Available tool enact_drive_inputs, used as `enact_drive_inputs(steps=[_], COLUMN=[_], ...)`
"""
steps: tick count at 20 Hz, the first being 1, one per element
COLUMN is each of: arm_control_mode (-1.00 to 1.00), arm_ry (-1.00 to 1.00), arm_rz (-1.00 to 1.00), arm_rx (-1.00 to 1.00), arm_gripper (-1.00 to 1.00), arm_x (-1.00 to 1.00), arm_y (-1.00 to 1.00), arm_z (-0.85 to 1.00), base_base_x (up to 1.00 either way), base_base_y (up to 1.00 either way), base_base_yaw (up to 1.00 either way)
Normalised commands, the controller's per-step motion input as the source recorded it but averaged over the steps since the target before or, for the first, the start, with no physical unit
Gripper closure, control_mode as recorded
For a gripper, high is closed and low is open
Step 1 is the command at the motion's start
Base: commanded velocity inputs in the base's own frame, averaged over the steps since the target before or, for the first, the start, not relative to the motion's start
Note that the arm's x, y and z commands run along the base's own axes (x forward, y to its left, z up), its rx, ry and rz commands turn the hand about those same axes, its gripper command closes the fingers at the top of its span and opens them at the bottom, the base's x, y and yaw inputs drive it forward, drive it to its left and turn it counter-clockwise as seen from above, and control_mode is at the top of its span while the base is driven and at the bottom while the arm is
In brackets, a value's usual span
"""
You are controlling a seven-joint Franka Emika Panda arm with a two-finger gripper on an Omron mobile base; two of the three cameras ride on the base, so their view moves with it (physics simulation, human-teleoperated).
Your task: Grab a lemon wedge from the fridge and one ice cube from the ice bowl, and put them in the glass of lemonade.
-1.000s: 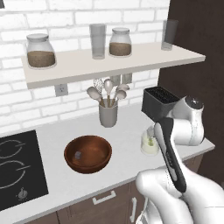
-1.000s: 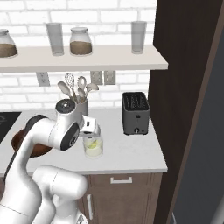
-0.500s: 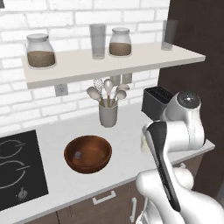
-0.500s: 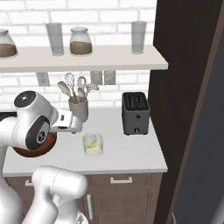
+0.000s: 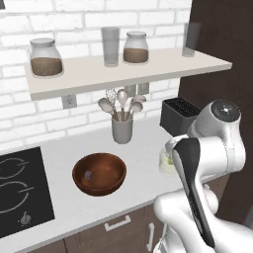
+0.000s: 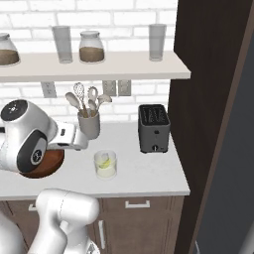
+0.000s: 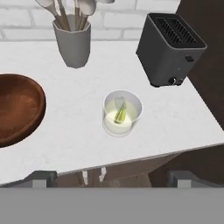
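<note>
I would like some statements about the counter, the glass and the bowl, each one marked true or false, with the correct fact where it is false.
1. A lemon wedge lies inside the glass of lemonade. True.
2. The ice bowl stands on the shelf. False: it stands on the white counter, left of the glass.
3. An ice cube lies in the bowl. True.
4. The toaster is on the counter beside the dark tall panel. True.
5. The utensil cup is lying on its side. False: it stands upright with spoons in it.
</note>
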Motion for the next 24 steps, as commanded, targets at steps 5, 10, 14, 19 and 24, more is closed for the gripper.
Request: enact_drive_inputs(steps=[5, 10, 14, 19, 24], arm_control_mode=[-1.00, -1.00, -1.00, -1.00, -1.00], arm_ry=[0.00, -0.03, -0.11, -0.02, -0.04], arm_rz=[0.00, 0.00, -0.01, -0.01, -0.01], arm_rx=[0.00, 0.03, 0.00, 0.00, 0.10], arm_gripper=[-1.00, -1.00, -1.00, -1.00, -1.00], arm_x=[-0.18, -0.14, -0.11, 0.00, 0.00], arm_y=[0.00, 0.00, 0.01, 0.01, 0.00], arm_z=[0.15, 0.07, 0.10, 0.12, 0.06], base_base_x=[0.00, 0.00, 0.00, 0.00, 0.00], base_base_y=[0.00, 0.00, 0.00, 0.00, 0.00], base_base_yaw=[0.00, 0.00, 0.00, 0.00, 0.00])
